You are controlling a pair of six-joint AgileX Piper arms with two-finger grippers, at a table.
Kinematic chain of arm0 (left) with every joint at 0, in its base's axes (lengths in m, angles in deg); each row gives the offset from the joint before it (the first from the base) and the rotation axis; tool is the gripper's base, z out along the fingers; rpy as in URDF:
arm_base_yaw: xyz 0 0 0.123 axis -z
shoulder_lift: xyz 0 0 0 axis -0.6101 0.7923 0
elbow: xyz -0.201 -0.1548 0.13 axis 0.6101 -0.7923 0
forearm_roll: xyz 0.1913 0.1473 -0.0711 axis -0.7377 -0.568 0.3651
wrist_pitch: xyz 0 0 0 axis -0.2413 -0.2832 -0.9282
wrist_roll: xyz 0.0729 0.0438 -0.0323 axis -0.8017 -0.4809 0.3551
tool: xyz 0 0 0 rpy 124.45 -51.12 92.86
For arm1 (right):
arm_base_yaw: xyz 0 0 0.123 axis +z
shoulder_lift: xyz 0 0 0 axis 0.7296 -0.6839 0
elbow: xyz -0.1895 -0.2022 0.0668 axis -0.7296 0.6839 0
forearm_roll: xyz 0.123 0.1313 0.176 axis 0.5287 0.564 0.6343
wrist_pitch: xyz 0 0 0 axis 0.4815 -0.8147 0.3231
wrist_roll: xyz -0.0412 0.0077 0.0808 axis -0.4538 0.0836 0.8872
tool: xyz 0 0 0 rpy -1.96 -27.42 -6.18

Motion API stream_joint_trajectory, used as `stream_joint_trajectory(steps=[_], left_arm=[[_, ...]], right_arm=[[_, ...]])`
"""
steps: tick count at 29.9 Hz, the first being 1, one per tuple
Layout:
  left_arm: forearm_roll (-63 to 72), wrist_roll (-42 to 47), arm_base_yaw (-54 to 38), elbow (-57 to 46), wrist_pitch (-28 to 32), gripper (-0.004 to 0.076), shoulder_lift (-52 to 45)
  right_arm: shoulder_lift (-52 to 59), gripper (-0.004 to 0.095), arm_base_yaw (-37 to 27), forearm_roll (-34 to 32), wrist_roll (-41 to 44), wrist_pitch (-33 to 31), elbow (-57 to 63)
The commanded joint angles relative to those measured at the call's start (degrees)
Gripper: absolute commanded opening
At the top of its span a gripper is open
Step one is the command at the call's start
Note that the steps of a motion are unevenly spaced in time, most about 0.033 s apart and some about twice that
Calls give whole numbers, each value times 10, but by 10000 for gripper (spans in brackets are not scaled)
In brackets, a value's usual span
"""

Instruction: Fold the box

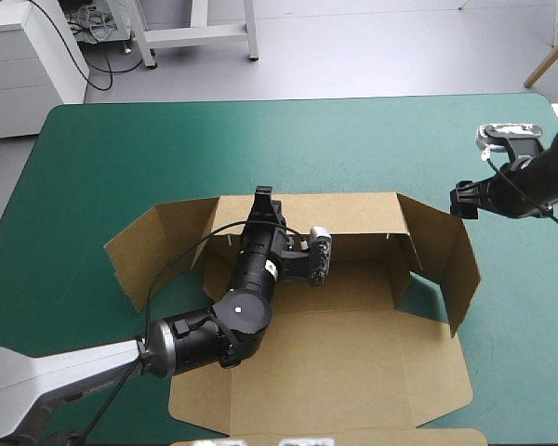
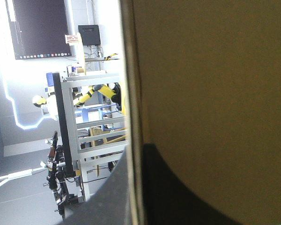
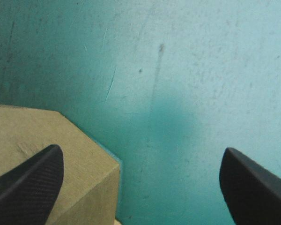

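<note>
Box point(image 1: 353, 362) half-formed: back and side walls raised, front panel flat, tucking left; left gripper point(image 1: 262, 196) clamps the back wall, right gripper point(image 3: 140, 151) gapes over bare cover point(image 1: 93, 158).

Brown box point(image 1: 353, 362), walls half-raised, mid-table

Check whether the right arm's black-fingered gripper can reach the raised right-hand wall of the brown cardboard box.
Probably yes: the right gripper is open close beside that wall, nothing visible between them.
</note>
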Motion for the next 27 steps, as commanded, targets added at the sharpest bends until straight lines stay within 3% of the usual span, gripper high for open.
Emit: stream_joint_trajectory(steps=[1,7,16,27], left_arm=[[-19,5,3,12,-27,-10,-25],[-19,5,3,12,-23,-10,-25],[-22,23,3,12,-23,-10,-25],[-22,23,3,12,-23,-10,-25]], right_arm=[[56,833,-5,39,-18,13,29],[111,833,-5,106,-44,53,121],[205,833,-4,134,-72,116,250],[272,833,-4,292,-216,202,369]])
